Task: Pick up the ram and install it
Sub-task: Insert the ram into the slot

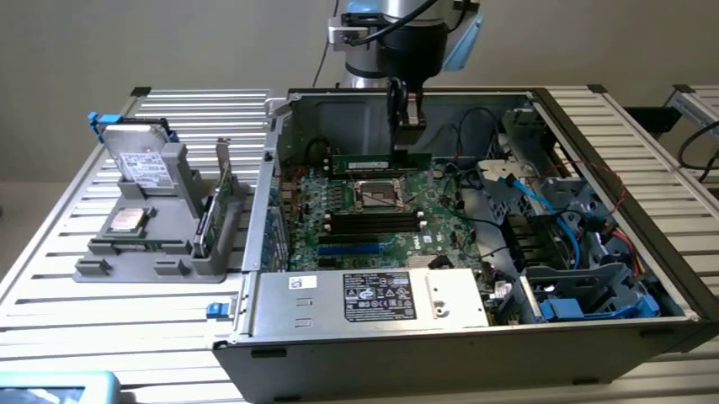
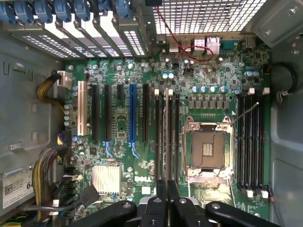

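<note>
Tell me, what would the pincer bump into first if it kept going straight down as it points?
Probably the long black memory slots beside the square silver processor socket: the pincer, shut on the thin dark-green ram stick, hangs right above them. How far above is unclear.

A robotics laboratory: a ribbed aluminium-profile table [image 1: 67,252] carries an opened grey metal desktop computer case [image 1: 450,358] exposing its green motherboard [image 1: 337,202], beside a grey moulded fixture [image 1: 157,257] holding loose computer parts; a silver-and-blue industrial robot arm [image 1: 388,38] reaches in, before a bare beige wall [image 1: 168,42].
</note>
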Robot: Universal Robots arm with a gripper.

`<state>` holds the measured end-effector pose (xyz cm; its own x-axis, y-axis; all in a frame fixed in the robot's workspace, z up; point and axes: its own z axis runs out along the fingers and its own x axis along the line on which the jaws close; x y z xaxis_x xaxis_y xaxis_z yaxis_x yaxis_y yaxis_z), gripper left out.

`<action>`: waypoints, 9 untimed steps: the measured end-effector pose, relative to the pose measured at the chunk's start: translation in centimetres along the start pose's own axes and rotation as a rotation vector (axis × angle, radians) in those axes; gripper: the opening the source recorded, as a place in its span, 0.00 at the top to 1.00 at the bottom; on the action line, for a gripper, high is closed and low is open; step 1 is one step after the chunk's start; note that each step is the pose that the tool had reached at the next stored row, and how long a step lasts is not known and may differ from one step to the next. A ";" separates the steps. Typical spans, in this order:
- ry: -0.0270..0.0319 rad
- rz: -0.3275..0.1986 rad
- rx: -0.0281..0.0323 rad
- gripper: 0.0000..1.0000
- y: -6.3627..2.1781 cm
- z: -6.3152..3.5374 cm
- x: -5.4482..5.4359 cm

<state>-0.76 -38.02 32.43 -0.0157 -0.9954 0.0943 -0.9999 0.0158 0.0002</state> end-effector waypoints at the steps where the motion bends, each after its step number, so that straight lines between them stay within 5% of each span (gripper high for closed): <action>1: -0.0001 0.001 -0.0001 0.87 0.01 0.17 0.0; 9: 0.0006 0.007 -0.0006 0.87 0.10 1.62 -0.2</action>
<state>-0.86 -38.02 30.80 -0.0228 -0.9952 0.0949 -0.9997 0.0229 0.0001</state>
